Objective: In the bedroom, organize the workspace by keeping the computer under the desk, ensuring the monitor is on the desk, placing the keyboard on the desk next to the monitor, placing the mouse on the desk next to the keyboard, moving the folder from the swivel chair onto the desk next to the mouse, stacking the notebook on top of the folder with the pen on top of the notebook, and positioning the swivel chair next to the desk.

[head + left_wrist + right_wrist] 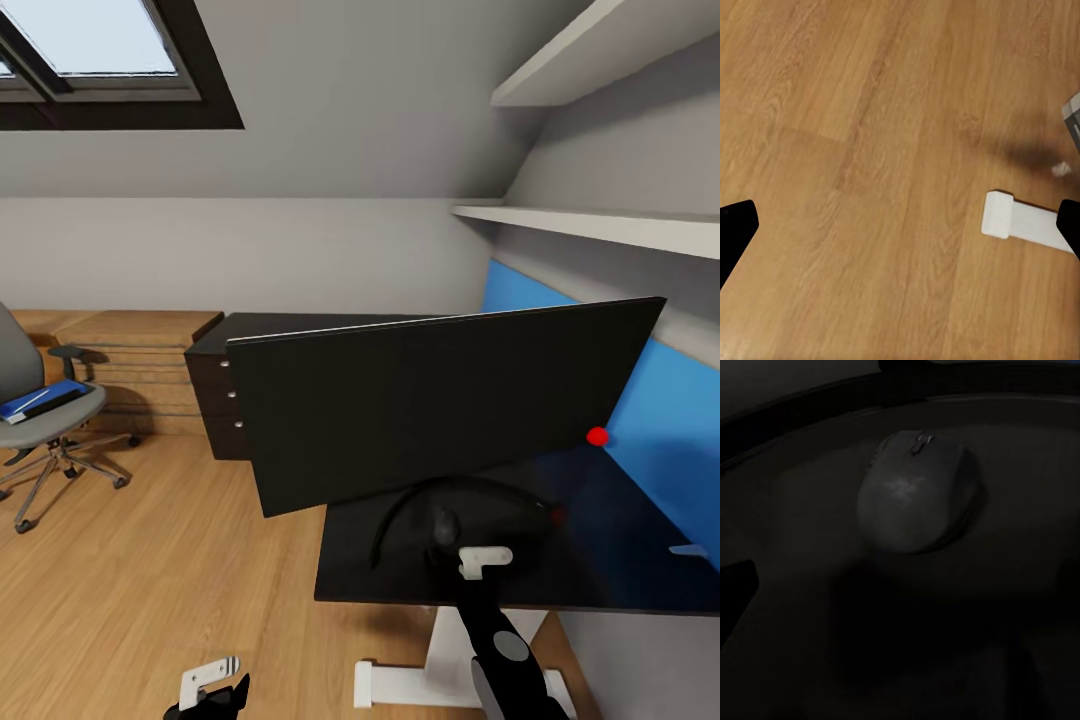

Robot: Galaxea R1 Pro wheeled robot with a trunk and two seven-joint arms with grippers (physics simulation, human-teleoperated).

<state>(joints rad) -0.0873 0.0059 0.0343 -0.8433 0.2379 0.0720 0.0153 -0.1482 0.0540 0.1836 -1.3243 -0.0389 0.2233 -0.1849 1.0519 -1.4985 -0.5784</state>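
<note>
The wide black monitor (440, 400) stands on the glossy black desk (620, 570), with a red dot (598, 436) at its lower corner. The small dark mouse (445, 525) (916, 491) lies on the desk by the monitor's curved black foot (400, 510). My right gripper (470, 552) (900, 600) hovers open just short of the mouse, not touching it. At the far left, the blue folder (40, 398) rests on the seat of the grey swivel chair (25, 425). My left gripper (212, 688) (900, 232) hangs open low over the wood floor.
The desk's white pedestal (440, 650) and foot bar (1020, 221) stand on the floor beside my left gripper. A dark drawer unit (212, 395) and low oak steps (130, 350) line the back wall. White shelves (600, 225) and a blue wall panel (670, 420) are on the right.
</note>
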